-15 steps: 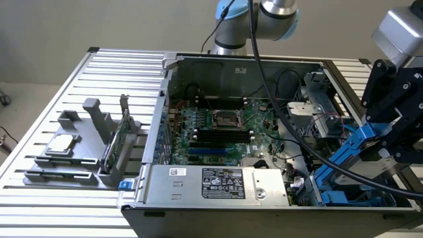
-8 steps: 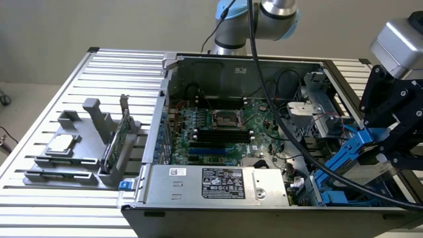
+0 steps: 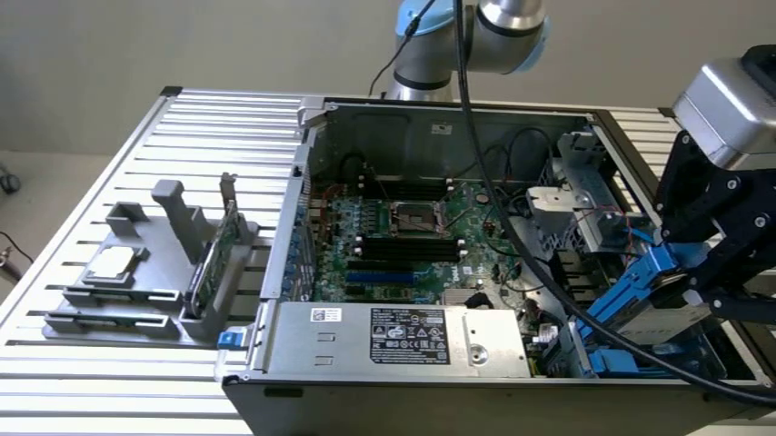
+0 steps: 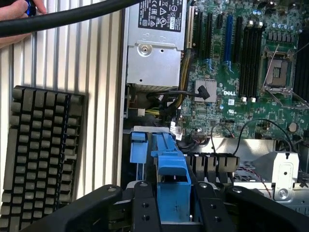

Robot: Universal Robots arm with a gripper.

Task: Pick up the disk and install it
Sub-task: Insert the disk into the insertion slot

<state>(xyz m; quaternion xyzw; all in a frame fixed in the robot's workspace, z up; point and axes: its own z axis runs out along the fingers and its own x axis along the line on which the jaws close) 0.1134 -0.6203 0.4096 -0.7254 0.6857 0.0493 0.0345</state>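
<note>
On the ribbed aluminium worktop [image 3: 109,400] lies the open grey metal computer case [image 3: 303,182], its green motherboard [image 3: 485,218] bare and its boxy silver power supply [image 3: 401,338] along the near wall. Over the case's corner at the exterior view's right hangs the black gripper [image 3: 693,289]. Its fingers [image 4: 145,205] are clamped on the disk [image 3: 670,318], a flat silver-grey hard drive framed by a bright blue plastic carrier. The disk is off the worktop and tilted. Its long axis runs on a slant, with the lower end pointing down towards the blue-railed drive bay [image 3: 612,363] and the higher end in the grip. Whether that lower end already touches the rails is hard to tell from here; it looks just beside them. The step in hand seems to be seating the disk. To do it well, the tilt should probably flatten until the carrier's edges line up with the rails, with a slow, straight push along the long axis. The thick black cable [image 3: 570,309] draped across the case should stay clear of the slot.
</note>
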